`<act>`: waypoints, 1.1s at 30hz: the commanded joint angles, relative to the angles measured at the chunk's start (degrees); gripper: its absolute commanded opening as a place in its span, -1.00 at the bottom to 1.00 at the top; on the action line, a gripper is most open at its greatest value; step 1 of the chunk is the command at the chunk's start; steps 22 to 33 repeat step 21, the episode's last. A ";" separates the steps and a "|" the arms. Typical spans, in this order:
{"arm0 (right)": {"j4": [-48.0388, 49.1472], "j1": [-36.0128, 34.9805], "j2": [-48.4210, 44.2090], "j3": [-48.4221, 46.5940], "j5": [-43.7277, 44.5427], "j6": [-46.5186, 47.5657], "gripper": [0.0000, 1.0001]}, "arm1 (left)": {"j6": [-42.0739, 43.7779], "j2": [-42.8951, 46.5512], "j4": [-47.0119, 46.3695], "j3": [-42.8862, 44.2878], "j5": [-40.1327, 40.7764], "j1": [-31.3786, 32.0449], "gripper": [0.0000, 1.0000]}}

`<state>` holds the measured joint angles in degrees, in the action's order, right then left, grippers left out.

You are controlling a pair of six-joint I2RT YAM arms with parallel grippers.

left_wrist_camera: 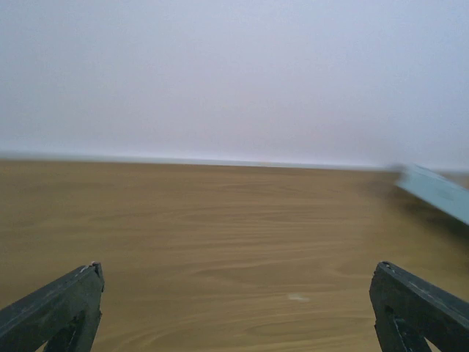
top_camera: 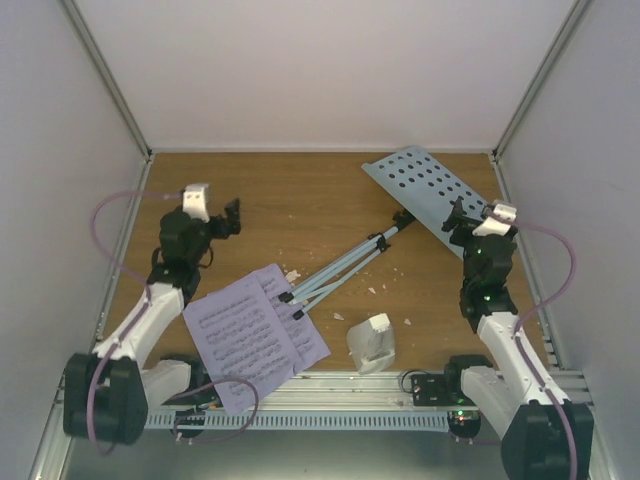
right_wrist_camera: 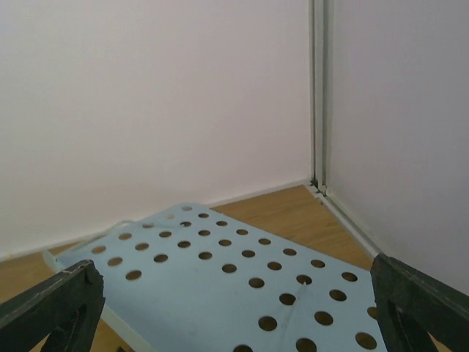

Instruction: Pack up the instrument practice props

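The pale-blue music stand lies tipped over on the wooden table. Its hole-punched tray (top_camera: pixel 425 190) is at the back right and its folded tripod legs (top_camera: pixel 335 270) point toward the middle. Lavender-white sheet music pages (top_camera: pixel 250 335) lie at the front left, touching the leg tips. A small white metronome (top_camera: pixel 372 342) sits near the front edge. My left gripper (top_camera: pixel 232 214) (left_wrist_camera: pixel 238 268) hovers open over bare wood at the left, holding nothing. My right gripper (top_camera: pixel 457 220) (right_wrist_camera: pixel 234 273) is open just over the near end of the tray (right_wrist_camera: pixel 220 293), with nothing between its fingers.
White crumbs (top_camera: pixel 395 272) are scattered round the stand's legs. White enclosure walls close in the table on three sides, and the back right corner post (right_wrist_camera: pixel 317 95) is close behind the tray. A metal rail (top_camera: pixel 330 388) runs along the near edge.
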<state>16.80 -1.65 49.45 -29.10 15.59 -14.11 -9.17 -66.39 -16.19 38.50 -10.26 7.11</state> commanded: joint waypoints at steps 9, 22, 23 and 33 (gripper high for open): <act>44.42 2.70 5.54 22.97 -0.62 9.65 0.99 | -0.29 12.11 -26.13 -29.51 25.95 -3.86 0.98; 58.42 2.76 17.88 26.86 -0.13 12.13 0.99 | 2.31 0.80 -34.03 -28.34 21.22 -3.78 0.98; 58.42 2.76 17.88 26.86 -0.13 12.13 0.99 | 2.31 0.80 -34.03 -28.34 21.22 -3.78 0.98; 58.42 2.76 17.88 26.86 -0.13 12.13 0.99 | 2.31 0.80 -34.03 -28.34 21.22 -3.78 0.98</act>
